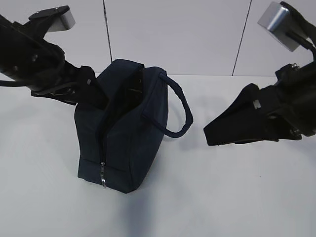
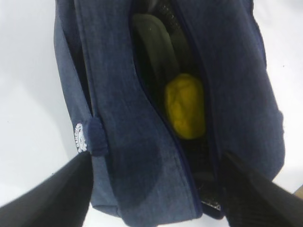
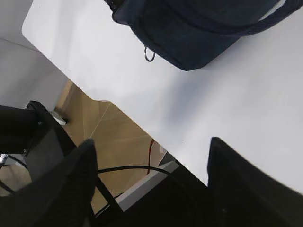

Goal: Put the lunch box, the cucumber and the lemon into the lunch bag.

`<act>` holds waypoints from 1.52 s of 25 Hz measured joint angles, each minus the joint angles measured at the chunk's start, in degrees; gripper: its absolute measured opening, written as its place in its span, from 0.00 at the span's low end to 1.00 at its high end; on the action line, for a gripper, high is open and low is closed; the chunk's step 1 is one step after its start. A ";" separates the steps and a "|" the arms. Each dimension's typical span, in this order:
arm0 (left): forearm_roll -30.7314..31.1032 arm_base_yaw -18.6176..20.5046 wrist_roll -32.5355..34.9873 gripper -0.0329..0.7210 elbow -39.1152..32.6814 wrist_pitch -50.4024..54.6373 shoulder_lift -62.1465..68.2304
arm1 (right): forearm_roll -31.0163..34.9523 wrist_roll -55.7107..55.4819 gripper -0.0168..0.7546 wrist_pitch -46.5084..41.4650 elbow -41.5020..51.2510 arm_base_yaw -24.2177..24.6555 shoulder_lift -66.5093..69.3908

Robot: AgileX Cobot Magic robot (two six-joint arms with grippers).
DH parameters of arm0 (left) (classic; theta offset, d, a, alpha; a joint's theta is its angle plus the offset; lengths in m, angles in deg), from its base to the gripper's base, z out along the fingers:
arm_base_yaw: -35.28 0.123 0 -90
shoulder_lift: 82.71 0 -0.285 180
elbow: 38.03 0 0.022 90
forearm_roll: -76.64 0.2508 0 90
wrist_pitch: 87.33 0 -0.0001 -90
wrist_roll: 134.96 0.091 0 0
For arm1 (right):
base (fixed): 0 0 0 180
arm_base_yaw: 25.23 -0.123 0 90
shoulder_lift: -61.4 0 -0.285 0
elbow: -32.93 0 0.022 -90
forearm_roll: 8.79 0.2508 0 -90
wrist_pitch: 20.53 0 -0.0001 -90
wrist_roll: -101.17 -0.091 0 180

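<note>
Already the lunch bag [image 1: 123, 133] is standing near the middle of the white tabletop [image 1: 237, 197], its zipper run open along the top and its metal ring pull [image 1: 103, 181] hanging at the 6 o'clock end in the exterior view. Looking down through the left wrist camera, the lemon [image 2: 185, 106] is lying inside the bag's opening, and at about 11 o'clock from it a pale green edge is showing, which is most likely the cucumber. The lunch box is not clearly showing in any view; it may be lying deeper in the bag, hidden by the fabric, so I cannot tell whether it is in.

The left gripper [image 2: 156, 189] is hovering at the bag's 11 o'clock side in the exterior view, its fingers spread apart and holding nothing, one on each side of the bag's end. The right gripper [image 3: 151, 184] is waiting well apart at 3 o'clock, over the open tabletop, its fingers also spread and empty.

Nothing of the task is lying out on the tabletop, so the packing is looking nearly or fully done. What is remaining, as I judge it, is confirming the lunch box's place and drawing the left arm clear without snagging the handle [image 1: 180, 111].
</note>
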 joint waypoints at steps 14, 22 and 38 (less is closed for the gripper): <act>-9.49 3.31 11.03 0.77 -7.06 -0.57 -2.64 | 4.41 2.41 0.73 3.69 3.56 -5.14 -0.03; -12.32 3.31 13.88 0.75 -8.58 -0.80 -2.66 | 33.56 33.93 0.73 14.51 18.55 -13.13 -0.60; -15.09 3.34 14.57 0.73 -8.58 -1.17 -2.53 | 55.76 68.15 0.68 2.23 17.81 -15.29 23.85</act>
